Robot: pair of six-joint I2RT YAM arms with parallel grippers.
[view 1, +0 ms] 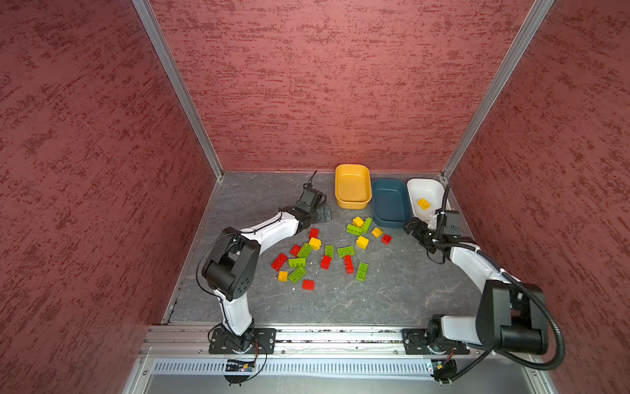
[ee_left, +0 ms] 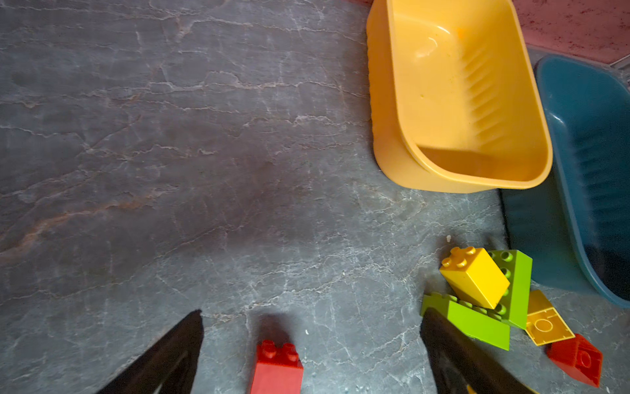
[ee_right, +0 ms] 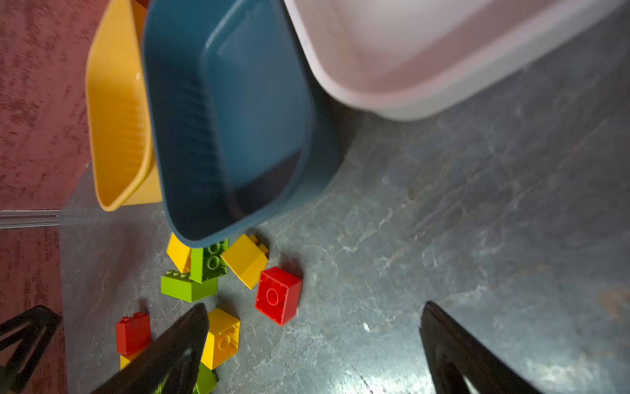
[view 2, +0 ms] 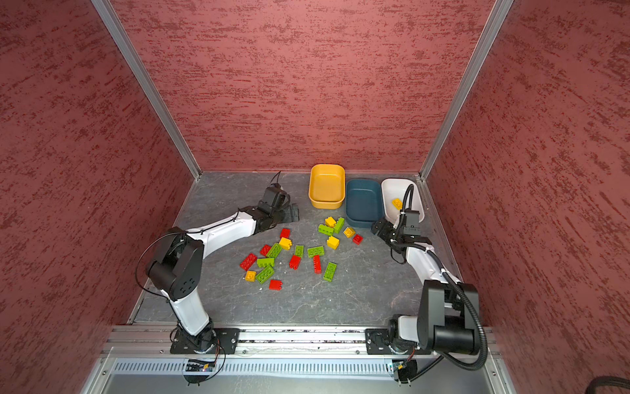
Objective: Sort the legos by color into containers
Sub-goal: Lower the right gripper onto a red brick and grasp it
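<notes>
Several red, green and yellow legos [view 1: 327, 254] lie scattered on the grey table in both top views. At the back stand three containers: a yellow-orange tub [view 1: 341, 186], a teal tub [view 1: 390, 208] and a white tub [view 1: 430, 191] that holds one yellow brick [view 1: 423, 203]. My left gripper [view 1: 323, 214] hovers open left of the yellow-orange tub. In the left wrist view a red brick [ee_left: 276, 366] lies on the table between its spread fingers [ee_left: 184, 341]. My right gripper [view 1: 413, 227] is open and empty by the teal tub's near end, with a red brick [ee_right: 278, 295] just ahead.
Red textured walls enclose the table on three sides, with metal corner posts [view 1: 177, 88]. The tubs touch each other along the back right. A cluster of yellow and green bricks [ee_left: 484, 290] lies against the teal tub's near end. A rail [view 1: 341, 337] runs along the front.
</notes>
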